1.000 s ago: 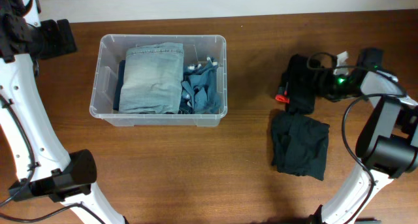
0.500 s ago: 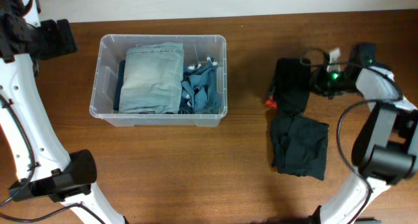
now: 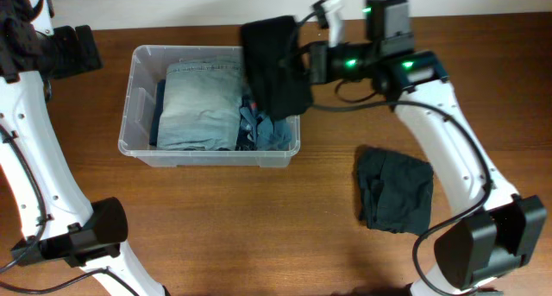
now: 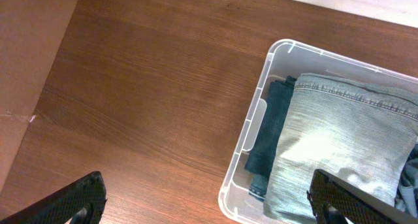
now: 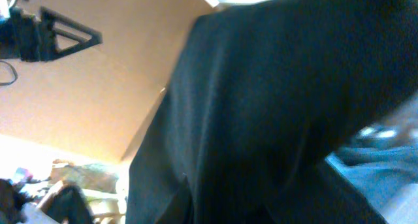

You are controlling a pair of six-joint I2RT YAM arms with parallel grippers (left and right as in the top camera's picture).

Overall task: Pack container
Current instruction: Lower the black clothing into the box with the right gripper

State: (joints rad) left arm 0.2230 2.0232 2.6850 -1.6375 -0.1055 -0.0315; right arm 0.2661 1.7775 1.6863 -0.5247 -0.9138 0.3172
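The container (image 3: pixel 136 115) is a clear plastic bin at the back left of the table. Inside it lie folded light-blue jeans (image 3: pixel 200 102) and a crumpled blue garment (image 3: pixel 269 130). My right gripper (image 3: pixel 304 63) is shut on a black garment (image 3: pixel 272 67), which hangs over the container's right end. In the right wrist view that black garment (image 5: pixel 274 119) fills the frame and hides the fingers. My left gripper (image 4: pixel 209 211) is open and holds nothing, hovering above the table just left of the container.
A second dark garment (image 3: pixel 395 191) lies folded on the wooden table at the right front. The left arm's white links (image 3: pixel 34 158) run down the left edge. A pale wall borders the table's far edge.
My right arm has lifted the black garment from the table's right side and carried it left to above the container. The left arm has not moved.
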